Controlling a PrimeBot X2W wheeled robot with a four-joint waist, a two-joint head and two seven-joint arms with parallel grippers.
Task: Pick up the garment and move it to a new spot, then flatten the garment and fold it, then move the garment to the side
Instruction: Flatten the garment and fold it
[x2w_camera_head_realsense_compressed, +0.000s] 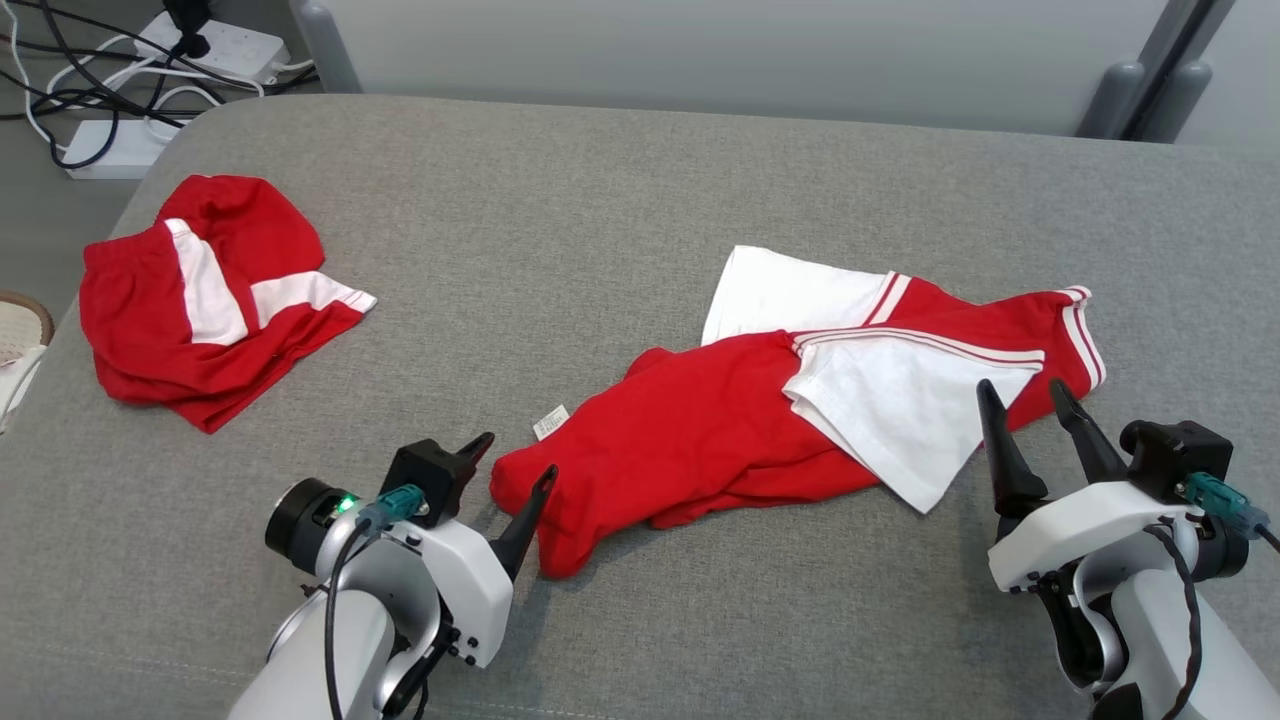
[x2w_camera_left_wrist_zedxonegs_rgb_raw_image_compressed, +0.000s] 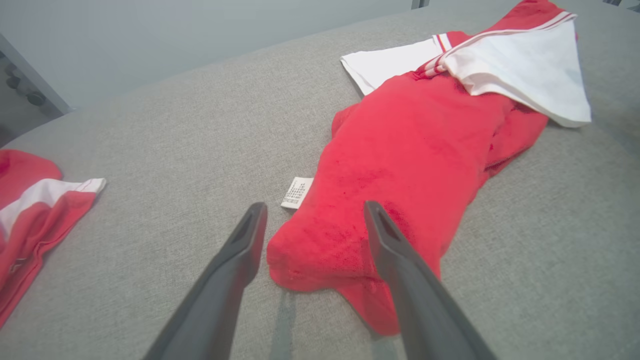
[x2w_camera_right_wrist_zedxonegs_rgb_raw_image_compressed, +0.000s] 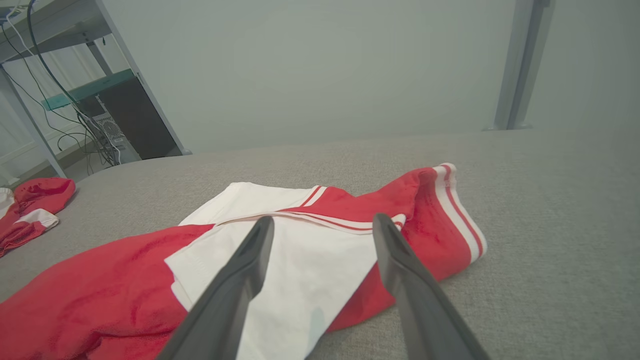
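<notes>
Garment lies crumpled mid-right on the grey surface, with its long axis running near-left to far-right. Left gripper is at the near-left red end and right gripper at the white-sleeve end. Both are spread wide and empty. Each arm is nearest its own end, so I'd go two-handed. Second red garment is well apart, far left.

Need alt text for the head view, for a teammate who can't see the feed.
A crumpled red and white garment lies on a grey fabric surface, the open left gripper at its red end and the open right gripper at its white end. A second red and white garment sits bunched at the far left.
</notes>
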